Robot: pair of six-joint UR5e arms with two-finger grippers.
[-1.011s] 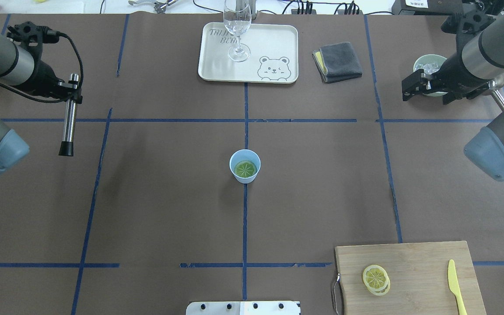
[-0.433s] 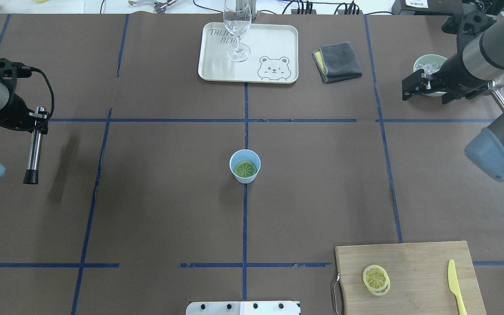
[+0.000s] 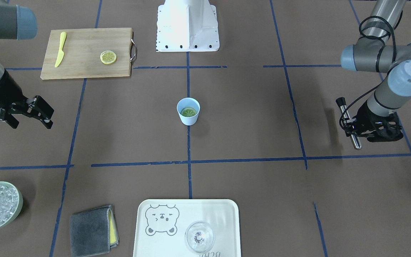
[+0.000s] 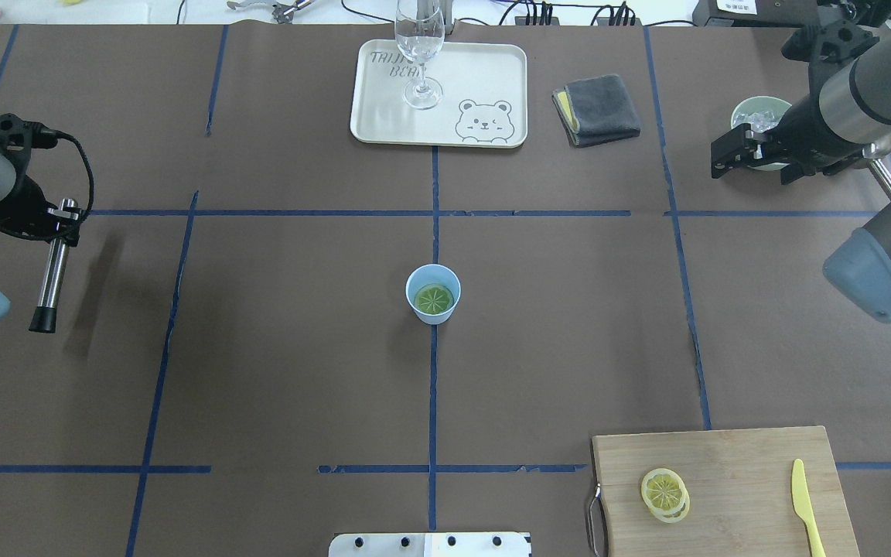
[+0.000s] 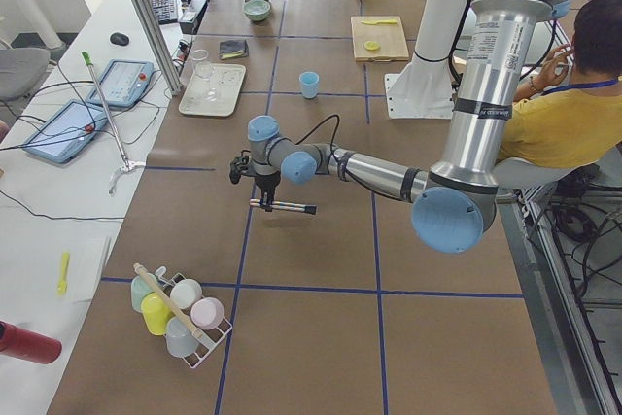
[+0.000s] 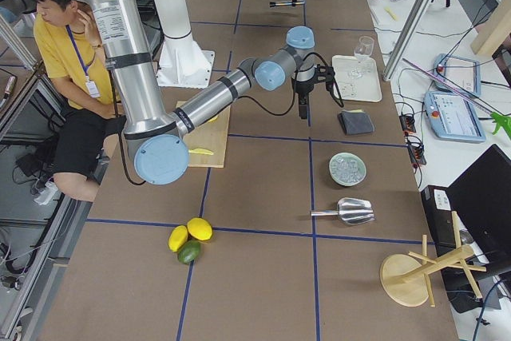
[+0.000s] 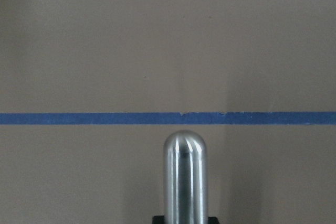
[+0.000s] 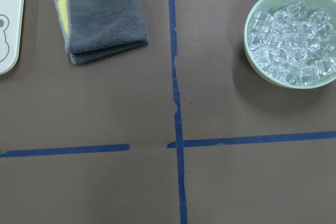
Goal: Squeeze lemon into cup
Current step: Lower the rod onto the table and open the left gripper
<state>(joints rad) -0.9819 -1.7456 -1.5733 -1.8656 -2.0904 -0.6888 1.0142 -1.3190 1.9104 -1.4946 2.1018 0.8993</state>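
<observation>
The pale-blue cup stands at the table's middle with one lemon slice lying flat inside it; both also show in the front view, the cup and the slice. Two more stacked lemon slices lie on the wooden cutting board. My left gripper is shut on a metal rod with a black tip and holds it above the table far left of the cup. My right gripper is open and empty, far right of the cup, beside the ice bowl.
A cream bear tray with a clear glass is at the back middle. A grey cloth and a green bowl of ice lie to its right. A yellow knife is on the board.
My left arm has moved left and nearer the robot's side, carrying the rod away from the cup. The right arm has barely moved. The cup and slices are unchanged.
</observation>
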